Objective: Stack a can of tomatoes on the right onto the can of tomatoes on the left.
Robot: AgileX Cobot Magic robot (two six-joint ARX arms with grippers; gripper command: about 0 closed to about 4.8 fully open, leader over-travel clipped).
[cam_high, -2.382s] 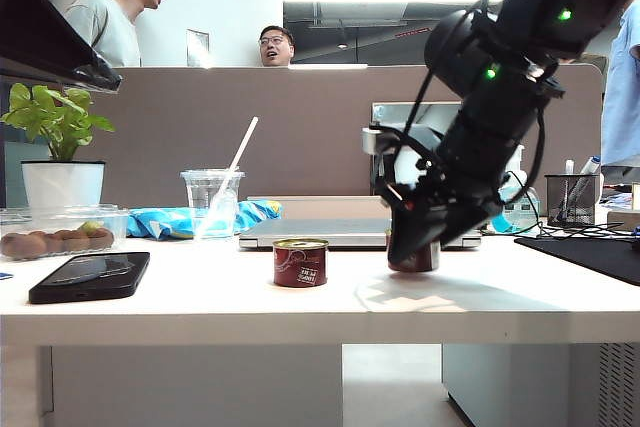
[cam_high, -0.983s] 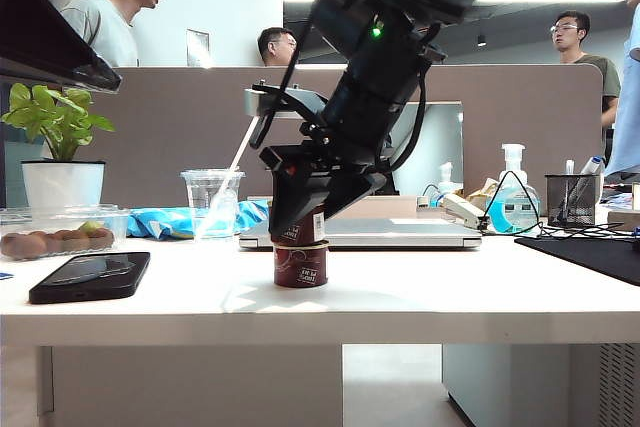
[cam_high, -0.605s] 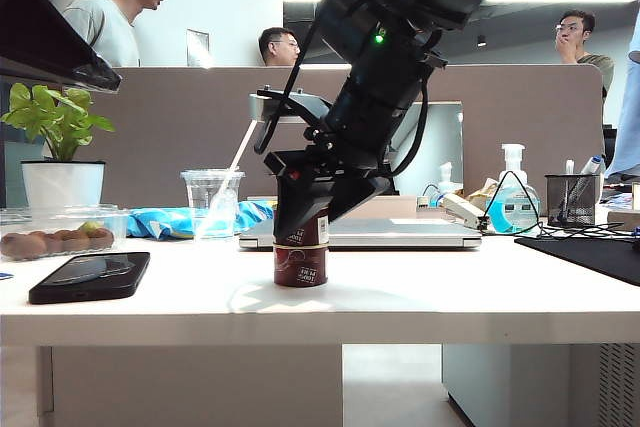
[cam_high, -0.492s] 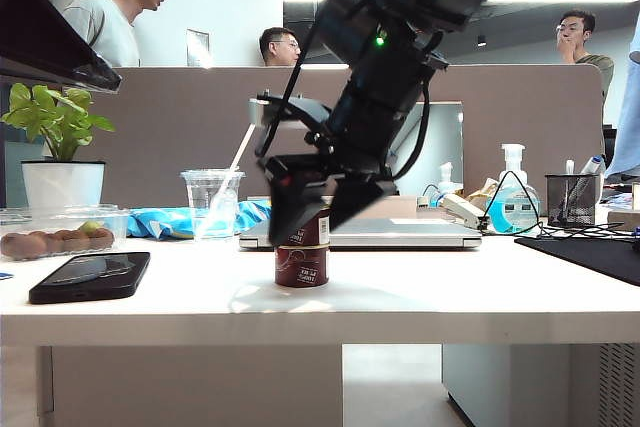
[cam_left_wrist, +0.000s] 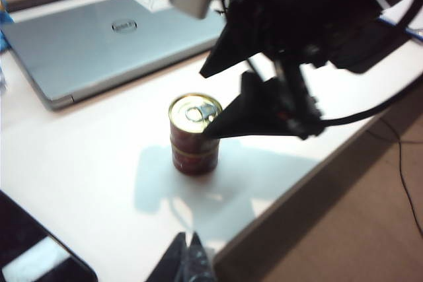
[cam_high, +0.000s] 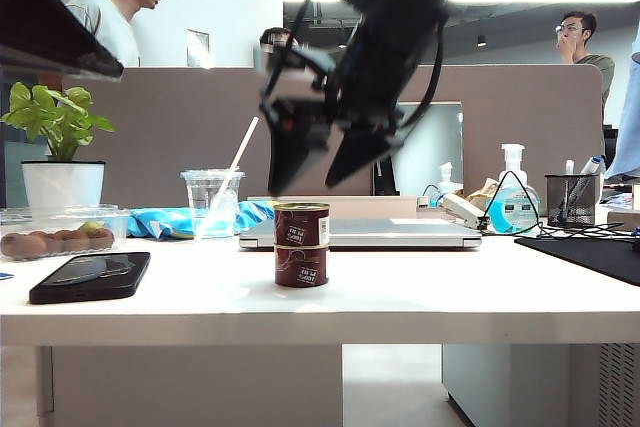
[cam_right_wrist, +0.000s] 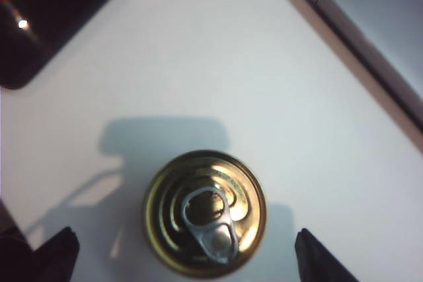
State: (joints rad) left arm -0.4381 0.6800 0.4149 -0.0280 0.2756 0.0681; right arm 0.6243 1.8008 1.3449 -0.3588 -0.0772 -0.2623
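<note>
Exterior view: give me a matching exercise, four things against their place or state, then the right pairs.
1. upper tomato can
2. right gripper
3. black phone
4. laptop

A. closed, lying behind the cans
B. flat near the table's left front edge
C. resting on the lower tomato can
D. open, above the stack, holding nothing

Pairs: 1-C, 2-D, 3-B, 4-A

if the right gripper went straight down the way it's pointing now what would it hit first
Most likely the top can of the stack. The right gripper hangs open just above it, jaws either side of its lid in the right wrist view. The left gripper waits off to the side.
</note>
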